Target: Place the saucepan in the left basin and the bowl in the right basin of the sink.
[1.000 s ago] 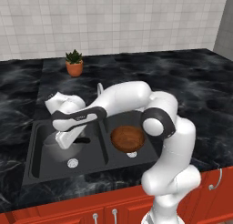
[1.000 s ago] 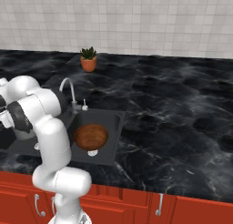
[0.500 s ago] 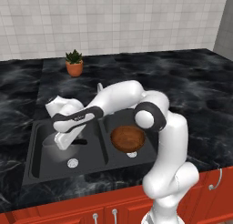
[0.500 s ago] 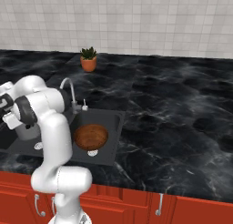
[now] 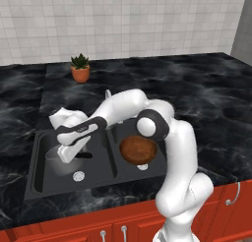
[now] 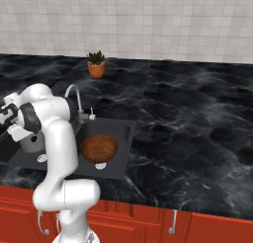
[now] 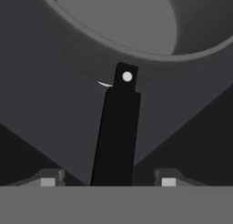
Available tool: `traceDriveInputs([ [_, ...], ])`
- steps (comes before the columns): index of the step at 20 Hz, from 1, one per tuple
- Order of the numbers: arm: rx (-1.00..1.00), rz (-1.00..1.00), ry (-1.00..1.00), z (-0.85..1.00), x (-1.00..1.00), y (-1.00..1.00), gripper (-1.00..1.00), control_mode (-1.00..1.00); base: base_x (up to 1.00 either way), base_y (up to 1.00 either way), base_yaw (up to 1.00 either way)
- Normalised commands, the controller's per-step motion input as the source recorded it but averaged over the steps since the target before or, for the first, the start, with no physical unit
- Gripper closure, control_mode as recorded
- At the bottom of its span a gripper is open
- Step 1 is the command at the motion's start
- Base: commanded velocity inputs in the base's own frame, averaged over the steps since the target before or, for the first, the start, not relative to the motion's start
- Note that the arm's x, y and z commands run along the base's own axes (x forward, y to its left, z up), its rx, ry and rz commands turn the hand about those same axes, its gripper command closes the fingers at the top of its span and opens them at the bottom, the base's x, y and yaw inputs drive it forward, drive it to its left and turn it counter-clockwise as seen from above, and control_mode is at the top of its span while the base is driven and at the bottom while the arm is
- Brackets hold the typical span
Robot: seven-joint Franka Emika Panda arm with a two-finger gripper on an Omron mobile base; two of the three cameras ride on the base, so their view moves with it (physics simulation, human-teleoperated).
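The grey saucepan (image 5: 58, 163) stands in the wide left basin (image 5: 98, 179) of the black sink (image 5: 74, 196), its black handle (image 7: 116, 132) pointing right. My gripper (image 5: 69, 151) is low over that handle. In the hand view the gripper (image 7: 107, 181) is open, and its two fingertips (image 7: 48, 180) straddle the handle with a gap on each side. The wooden bowl (image 5: 139, 149) sits upright in the narrower right basin (image 5: 127, 169). From the right base view I see the saucepan (image 6: 30, 143), the bowl (image 6: 99, 148) and my gripper (image 6: 12, 129) at the left edge.
A curved silver faucet (image 6: 74, 91) rises behind the divider. A terracotta plant pot (image 5: 80, 74) stands on the black marble counter behind the sink. The left basin's silver drain (image 5: 78, 175) lies beside the saucepan. Red cabinet fronts run below.
The hand has sunk lower into the left basin with the saucepan beneath it, and the elbow has swung left. The bowl has not moved.
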Motion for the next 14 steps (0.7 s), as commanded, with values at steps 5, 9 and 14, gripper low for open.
traceDriveInputs([
  [5, 0.05, 0.0, 0.0, -0.36, 0.26, 0.14, 1.0, -1.0, 0.0, 0.0, 0.0],
  [9, 0.02, 0.0, 0.0, -0.37, 0.25, 0.13, 1.0, -1.0, 0.0, 0.0, 0.0],
  [14, 0.01, 0.01, 0.0, -0.37, 0.28, 0.06, 1.0, -1.0, 0.0, 0.0, 0.0],
])
